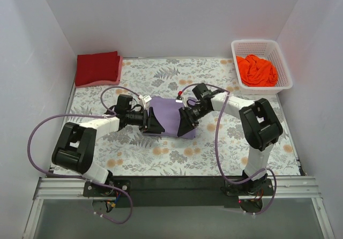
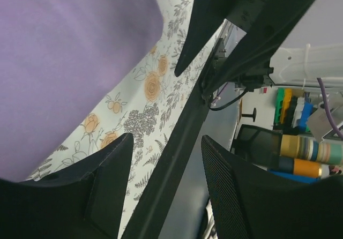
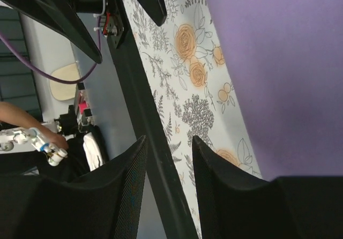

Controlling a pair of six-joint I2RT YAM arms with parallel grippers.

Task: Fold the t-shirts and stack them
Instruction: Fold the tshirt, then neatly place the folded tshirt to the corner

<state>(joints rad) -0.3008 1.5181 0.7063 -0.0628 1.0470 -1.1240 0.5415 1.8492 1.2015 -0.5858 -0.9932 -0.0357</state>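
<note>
Leafy tablecloth (image 1: 161, 154), purple shirt (image 1: 169, 113) sitting in the middle, left gripper (image 1: 156, 122) and right gripper (image 1: 185, 125) flanking it, both spread apart, holding nothing.

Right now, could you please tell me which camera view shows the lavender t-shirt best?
The top external view: it shows the lavender t-shirt folded on the tablecloth, nearly whole. Each wrist view catches only one plain edge.

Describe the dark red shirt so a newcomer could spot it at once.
Look at the floral table cloth, then its far left corner. The dark red t-shirt lies there folded flat; the lavender shirt lies mid-table and the orange shirt is bunched in the basket.
</note>
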